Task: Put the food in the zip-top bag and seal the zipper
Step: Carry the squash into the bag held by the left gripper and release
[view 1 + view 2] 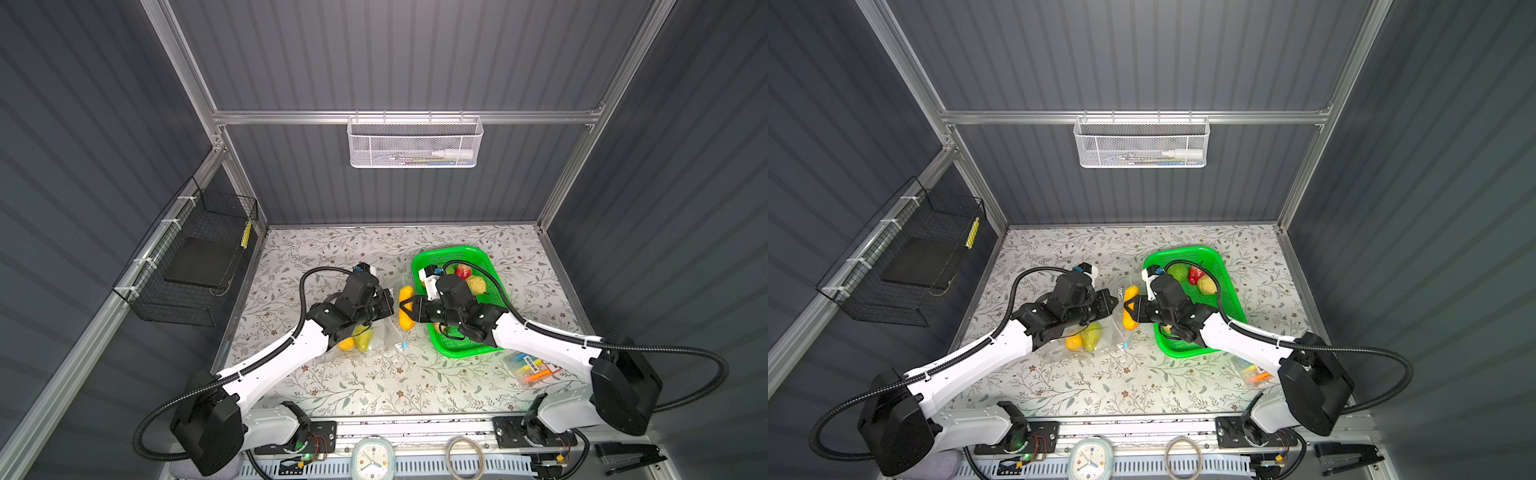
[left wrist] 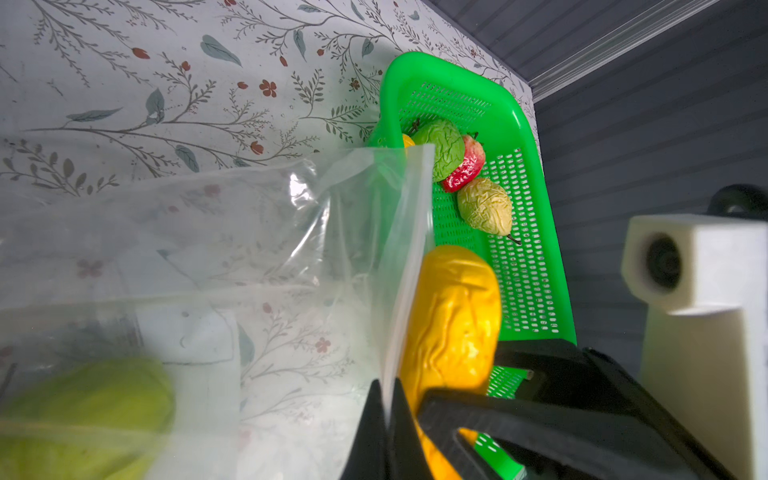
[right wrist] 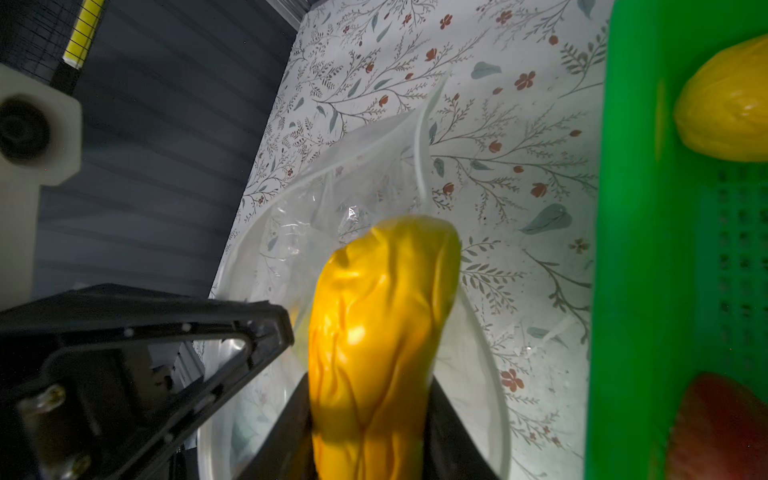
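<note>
Nearest the robot, at 4 o'clock on the bench (image 1: 374, 395), a packet of markers (image 1: 534, 368) lies partly under the right arm. Further in, near the middle, the bag (image 1: 384, 338) lies crumpled with a lemon (image 1: 346, 343) and a green gourd (image 1: 362, 338) inside at its 8 o'clock end, and its blue slider (image 1: 404, 344) rests on the bench at the bag's 4 o'clock corner. The left gripper (image 2: 385, 399) is clamped on the bag's mouth edge, its fingers together on the thin plastic and lifting that rim off the bench so that the mouth gapes. Just at 3 o'clock of it, the right gripper (image 1: 405, 309) is clamped on the long fruit (image 1: 405, 293), a wrinkled yellow-orange piece held crosswise between the fingers, above the bench and right at the open mouth. Whether its tip is already past the rim cannot be told. At 3 o'clock of the bag stands the green basket (image 1: 453, 250), touching nothing of the bag. A lime (image 1: 1178, 272), a strawberry (image 1: 463, 271) and a tan ball (image 1: 476, 284) sit close together in its far half, and a second lemon (image 3: 727, 104) lies nearer the right arm.
</note>
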Action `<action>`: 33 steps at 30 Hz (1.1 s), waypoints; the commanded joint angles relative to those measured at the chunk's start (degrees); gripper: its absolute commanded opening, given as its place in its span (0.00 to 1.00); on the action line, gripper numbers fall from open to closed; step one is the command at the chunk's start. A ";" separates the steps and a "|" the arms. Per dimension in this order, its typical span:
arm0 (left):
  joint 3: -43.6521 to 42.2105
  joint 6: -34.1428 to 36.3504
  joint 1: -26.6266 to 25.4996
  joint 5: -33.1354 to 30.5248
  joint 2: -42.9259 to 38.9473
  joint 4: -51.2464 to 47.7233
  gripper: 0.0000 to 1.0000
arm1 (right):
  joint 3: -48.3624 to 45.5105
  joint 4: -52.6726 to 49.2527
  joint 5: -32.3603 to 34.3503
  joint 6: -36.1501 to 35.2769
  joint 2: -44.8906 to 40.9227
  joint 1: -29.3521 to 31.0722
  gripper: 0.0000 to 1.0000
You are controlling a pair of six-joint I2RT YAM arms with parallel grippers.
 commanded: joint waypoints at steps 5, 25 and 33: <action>0.22 0.63 -0.34 3.59 -0.60 2.50 0.00 | 4.37 -2.07 -0.91 0.99 4.19 1.11 0.29; -0.80 0.39 -0.38 3.62 -2.08 2.87 0.00 | 10.58 -7.95 -0.79 2.15 11.69 2.89 0.50; -0.72 0.48 -0.36 2.65 -1.96 2.34 0.00 | 11.05 -9.87 0.05 0.70 7.34 2.98 0.59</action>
